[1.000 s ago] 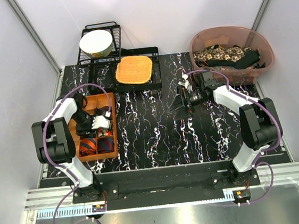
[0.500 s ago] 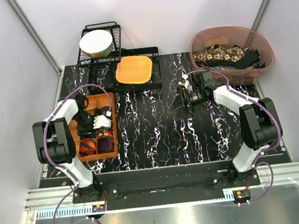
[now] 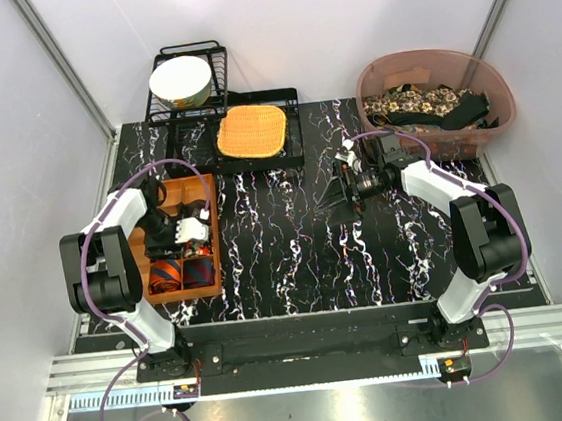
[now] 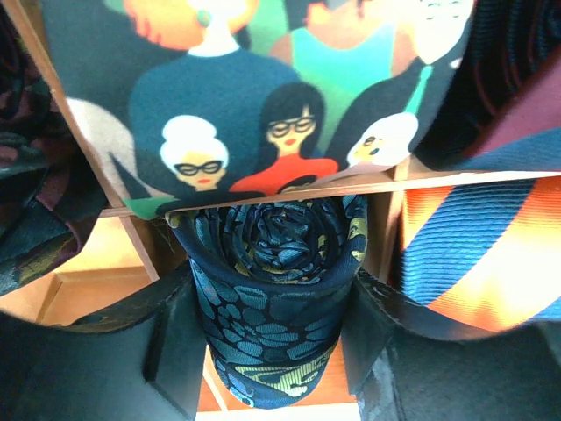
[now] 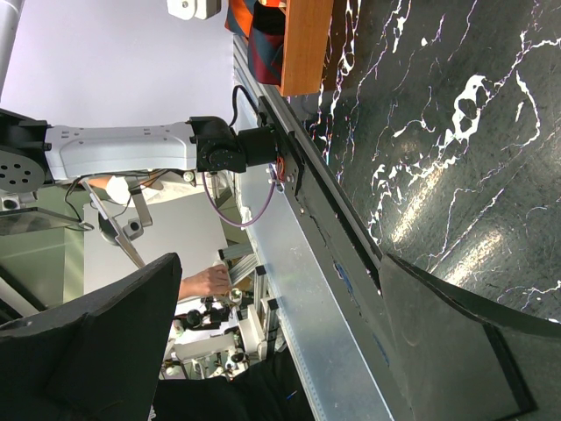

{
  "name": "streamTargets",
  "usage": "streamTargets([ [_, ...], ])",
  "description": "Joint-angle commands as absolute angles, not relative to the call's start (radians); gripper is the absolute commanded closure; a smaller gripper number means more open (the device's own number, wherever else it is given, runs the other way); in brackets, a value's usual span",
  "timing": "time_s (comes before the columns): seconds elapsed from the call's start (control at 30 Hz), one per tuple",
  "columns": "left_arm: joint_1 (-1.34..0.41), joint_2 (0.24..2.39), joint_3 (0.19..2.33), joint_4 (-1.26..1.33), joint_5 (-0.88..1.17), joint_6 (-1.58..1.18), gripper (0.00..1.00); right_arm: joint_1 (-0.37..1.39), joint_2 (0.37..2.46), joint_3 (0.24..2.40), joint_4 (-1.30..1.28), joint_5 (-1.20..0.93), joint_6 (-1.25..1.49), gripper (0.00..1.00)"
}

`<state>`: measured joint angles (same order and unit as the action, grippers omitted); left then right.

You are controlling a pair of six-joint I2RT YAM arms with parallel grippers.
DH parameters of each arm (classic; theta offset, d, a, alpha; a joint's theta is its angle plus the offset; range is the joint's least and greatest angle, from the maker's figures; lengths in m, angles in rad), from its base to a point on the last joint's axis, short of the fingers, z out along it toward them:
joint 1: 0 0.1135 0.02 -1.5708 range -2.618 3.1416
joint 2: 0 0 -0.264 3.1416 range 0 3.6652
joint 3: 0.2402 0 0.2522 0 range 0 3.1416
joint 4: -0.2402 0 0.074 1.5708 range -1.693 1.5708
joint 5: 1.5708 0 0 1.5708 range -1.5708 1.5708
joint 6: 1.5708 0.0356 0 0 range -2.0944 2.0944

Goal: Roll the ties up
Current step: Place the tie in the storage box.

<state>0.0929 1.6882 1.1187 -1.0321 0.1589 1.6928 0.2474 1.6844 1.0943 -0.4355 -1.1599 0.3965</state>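
Pincer on the left is down inside the wooden box on the left side of the table. Its two fingers are clamped on a rolled blue tie with a teal and yellow print. In the left wrist view the roll fills the gap between the fingers and touches both of them, and we see the spiral of its end. It sits in one compartment of the box, with thin wooden dividers on each side. Just to its right in that view lies an orange and navy striped tie. Above it spreads a cloth printed with cartoon faces. From above we count two more rolls, the striped roll and the dark roll, side by side in the near compartments of the box, just in front of the left pincer.

Our right pincer is near the middle of the table, well apart from the box, with its fingers spread wide and nothing between them. We cannot tell whether it touches the table.

At the far right corner stands a brownish tub holding loose ties, among them a beige floral tie and a black tie. At the far edge an orange woven mat lies on a black tray. Behind that, a white bowl rests in a wire rack.
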Motion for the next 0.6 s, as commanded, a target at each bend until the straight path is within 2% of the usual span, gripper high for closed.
streamTargets([
  [0.0,0.077,1.643,1.131,-1.081,0.189,1.712,0.40,0.239,1.678,1.126,-0.433,-1.164,0.377,0.00],
  [0.3,0.074,1.638,1.146,-1.108,0.186,1.709,0.35,0.238,1.683,1.126,-0.431,-1.172,0.379,0.00],
  [0.57,0.074,1.635,1.172,-1.124,0.187,1.707,0.34,0.238,1.684,1.131,-0.433,-1.178,0.380,0.00],
])
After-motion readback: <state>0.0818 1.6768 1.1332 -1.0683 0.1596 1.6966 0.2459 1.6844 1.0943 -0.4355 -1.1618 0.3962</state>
